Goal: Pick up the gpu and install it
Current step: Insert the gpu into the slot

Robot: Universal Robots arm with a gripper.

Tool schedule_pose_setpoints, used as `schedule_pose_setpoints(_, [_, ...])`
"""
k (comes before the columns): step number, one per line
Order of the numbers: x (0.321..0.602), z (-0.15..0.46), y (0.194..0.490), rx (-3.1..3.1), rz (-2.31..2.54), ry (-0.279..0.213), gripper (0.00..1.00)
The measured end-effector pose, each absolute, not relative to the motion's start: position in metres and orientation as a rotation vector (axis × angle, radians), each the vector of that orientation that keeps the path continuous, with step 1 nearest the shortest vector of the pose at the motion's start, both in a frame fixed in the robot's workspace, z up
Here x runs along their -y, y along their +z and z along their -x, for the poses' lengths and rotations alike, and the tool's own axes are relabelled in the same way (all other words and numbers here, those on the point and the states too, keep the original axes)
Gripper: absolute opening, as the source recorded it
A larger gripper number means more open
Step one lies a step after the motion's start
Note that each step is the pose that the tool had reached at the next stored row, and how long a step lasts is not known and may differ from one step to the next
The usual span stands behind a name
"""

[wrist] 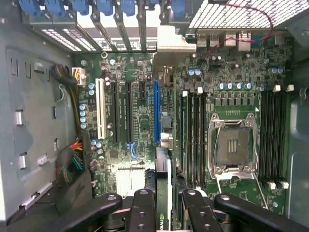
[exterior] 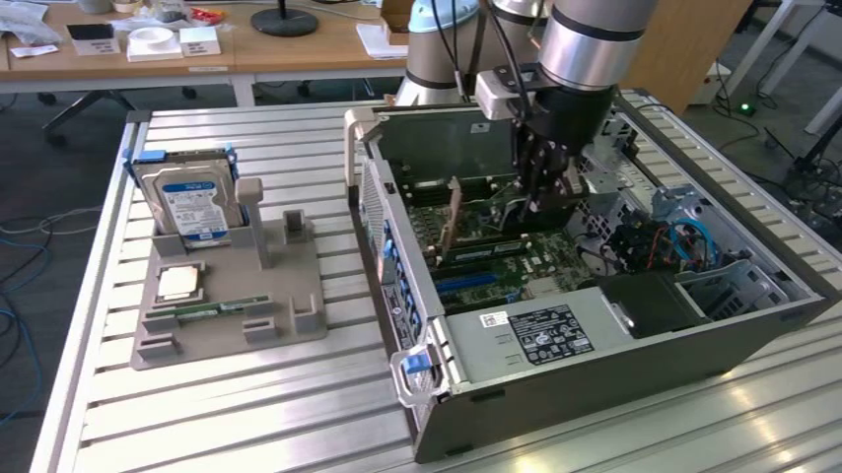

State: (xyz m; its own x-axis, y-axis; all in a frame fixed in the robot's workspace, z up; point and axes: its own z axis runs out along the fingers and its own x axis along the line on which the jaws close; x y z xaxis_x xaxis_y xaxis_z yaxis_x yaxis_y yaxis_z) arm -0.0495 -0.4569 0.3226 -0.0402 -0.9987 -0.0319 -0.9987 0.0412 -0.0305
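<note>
On the exterior view's left, 1 grey holder [exterior: 296, 286] on the tabletop [exterior: 237, 414] carries 1 hard drive [exterior: 195, 197], 1 processor chip [exterior: 179, 284] and 1 RAM strip [exterior: 211, 311]. To its right stands 1 open computer case [exterior: 618, 365]. Inside the case, the hand [exterior: 542, 197] is clamped on the 1 gpu [wrist: 165, 176], with fingers on both faces. The card is held edge-on over the motherboard [wrist: 145, 121].

The wrist view shows 1 white slot [wrist: 101, 108], 2 long black slots [wrist: 116, 113], 1 blue slot [wrist: 156, 111] and 1 empty processor socket [wrist: 231, 145]. The gpu sits just beside the blue slot.

The pick-up looks done and the install step seems to be in hand. Whether the card's edge touches a slot cannot be told. Seating it would likely call for lining its lower edge up with the slot, setting its bracket against the case's rear openings, and then a straight, even press.
</note>
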Motion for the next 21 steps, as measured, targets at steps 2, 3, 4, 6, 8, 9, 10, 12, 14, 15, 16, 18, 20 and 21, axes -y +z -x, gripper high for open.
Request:
schedule_pose_setpoints(2, [0.4569,0.0519,0.3226,-2.234,2.145,0.0,0.26])
schedule_pose_setpoints(3, [0.4569,0.053,0.3226,-2.234,2.145,0.0,0.26])
schedule_pose_setpoints(4, [0.4568,0.0539,0.3226,-2.234,2.145,0.0,0.26])
schedule_pose_setpoints(6, [0.4569,0.0551,0.322,-2.235,2.145,0.0,0.26])
schedule_pose_setpoints(8, [0.4569,0.056,0.3206,-2.235,2.145,-0.001,0.26])
schedule_pose_setpoints(9, [0.4569,0.0565,0.3196,-2.235,2.145,-0.001,0.26])
schedule_pose_setpoints(10, [0.4569,0.0571,0.3186,-2.235,2.145,-0.001,0.26])
schedule_pose_setpoints(12, [0.4569,0.0582,0.3166,-2.235,2.145,-0.001,0.26])
schedule_pose_setpoints(14, [0.4569,0.0592,0.3147,-2.235,2.145,-0.001,0.26])
schedule_pose_setpoints(15, [0.4569,0.0593,0.3144,-2.235,2.146,-0.001,0.26])
schedule_pose_setpoints(16, [0.4569,0.0593,0.3144,-2.235,2.146,-0.001,0.26])
schedule_pose_setpoints(18, [0.4569,0.0593,0.3144,-2.235,2.146,-0.001,0.26])
schedule_pose_setpoints(20, [0.4569,0.0594,0.3143,-2.235,2.145,-0.001,0.26])
schedule_pose_setpoints(21, [0.4569,0.0597,0.3138,-2.235,2.145,0.0,0.26])
